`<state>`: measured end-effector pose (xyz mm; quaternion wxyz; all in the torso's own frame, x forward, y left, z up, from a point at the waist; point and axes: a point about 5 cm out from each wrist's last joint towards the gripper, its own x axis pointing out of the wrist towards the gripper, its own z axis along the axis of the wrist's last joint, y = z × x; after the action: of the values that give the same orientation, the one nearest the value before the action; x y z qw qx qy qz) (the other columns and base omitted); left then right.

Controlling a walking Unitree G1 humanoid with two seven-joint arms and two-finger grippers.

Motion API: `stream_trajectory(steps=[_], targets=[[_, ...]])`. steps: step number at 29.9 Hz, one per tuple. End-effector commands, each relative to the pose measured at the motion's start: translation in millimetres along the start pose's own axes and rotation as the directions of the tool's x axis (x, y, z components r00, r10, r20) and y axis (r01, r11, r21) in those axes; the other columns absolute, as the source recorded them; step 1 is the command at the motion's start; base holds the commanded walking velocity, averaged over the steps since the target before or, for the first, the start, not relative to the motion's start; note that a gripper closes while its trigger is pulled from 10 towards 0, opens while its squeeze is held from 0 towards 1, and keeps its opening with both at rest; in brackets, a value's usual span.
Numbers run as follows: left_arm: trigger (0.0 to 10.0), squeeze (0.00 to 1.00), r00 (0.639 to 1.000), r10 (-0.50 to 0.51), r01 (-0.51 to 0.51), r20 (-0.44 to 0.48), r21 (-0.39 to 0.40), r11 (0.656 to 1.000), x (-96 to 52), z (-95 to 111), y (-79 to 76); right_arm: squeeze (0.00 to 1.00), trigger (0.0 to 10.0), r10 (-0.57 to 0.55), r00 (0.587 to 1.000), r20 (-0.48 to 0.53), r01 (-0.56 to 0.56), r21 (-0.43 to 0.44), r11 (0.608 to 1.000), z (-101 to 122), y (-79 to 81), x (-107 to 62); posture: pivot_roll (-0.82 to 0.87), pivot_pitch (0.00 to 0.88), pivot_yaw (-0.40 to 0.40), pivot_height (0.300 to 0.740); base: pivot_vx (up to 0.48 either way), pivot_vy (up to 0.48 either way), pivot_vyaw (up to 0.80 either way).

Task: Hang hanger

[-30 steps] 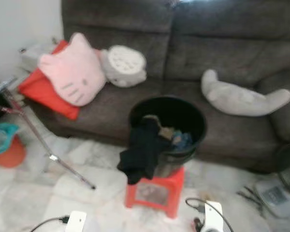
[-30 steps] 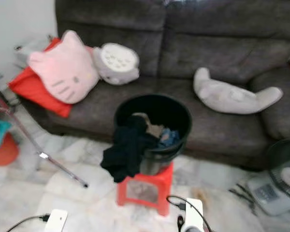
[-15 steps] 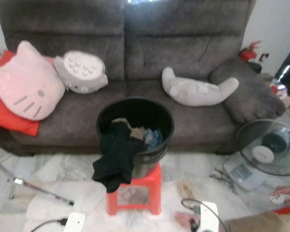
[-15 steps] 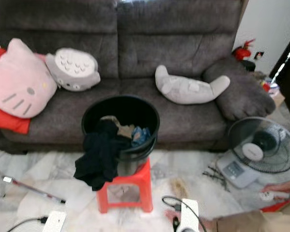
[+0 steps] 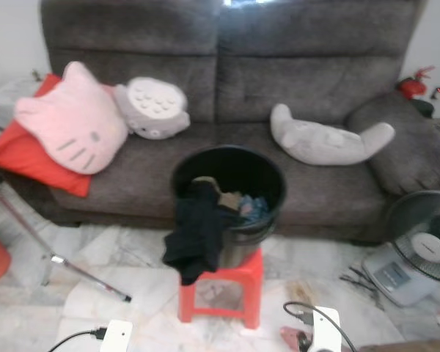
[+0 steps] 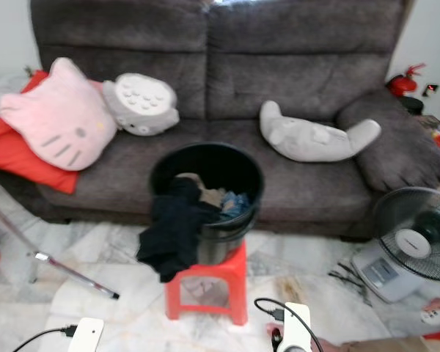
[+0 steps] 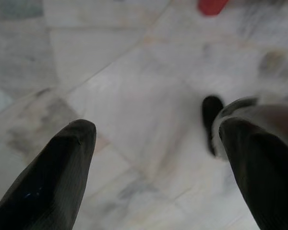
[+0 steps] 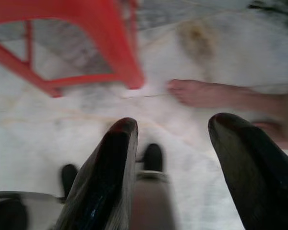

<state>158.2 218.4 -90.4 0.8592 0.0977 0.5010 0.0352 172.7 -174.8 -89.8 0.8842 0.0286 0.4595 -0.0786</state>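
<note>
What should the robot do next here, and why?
Probably step closer to the bucket on the red stool and look for a hanger. Both hands hang open over bare floor, the left hand and the right hand holding nothing. No hanger can be made out; clothes fill the bucket, with a black garment draped over its rim.

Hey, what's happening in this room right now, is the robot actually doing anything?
Nothing is being handled yet. The robot faces a grey sofa with a black bucket of laundry on a red stool before it, and a dark garment draped over the bucket's rim. The left gripper and right gripper both hang open over the marble floor, holding nothing. A person's bare foot rests on the floor near the stool. No hanger can be made out.
</note>
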Motion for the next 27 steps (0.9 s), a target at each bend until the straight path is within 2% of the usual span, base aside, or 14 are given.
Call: stream_trajectory(steps=[1,13,27], targets=[[10.0,0.0,1.0,0.005,-0.005,-0.001,-0.001,1.0,0.5,2.7,0.3,0.0,10.0,0.002,1.0,0.002,-0.002,-0.002,1.0,-0.3,0.6,-0.1,0.01,0.0,0.027,0.74,0.0,0.247,0.0],[10.0,0.0,1.0,0.007,-0.007,-0.003,-0.004,1.0,0.5,2.5,0.5,0.0,10.0,0.007,1.0,0.003,-0.007,-0.005,1.0,-0.2,1.8,-0.1,0.02,0.0,0.028,0.74,0.0,0.042,0.0],[10.0,0.0,1.0,0.01,-0.01,-0.001,-0.006,1.0,0.5,2.7,0.9,0.0,10.0,0.008,1.0,0.0,-0.008,-0.006,1.0,-0.7,2.0,-0.2,0.02,0.0,0.028,0.74,0.0,0.314,0.0]])
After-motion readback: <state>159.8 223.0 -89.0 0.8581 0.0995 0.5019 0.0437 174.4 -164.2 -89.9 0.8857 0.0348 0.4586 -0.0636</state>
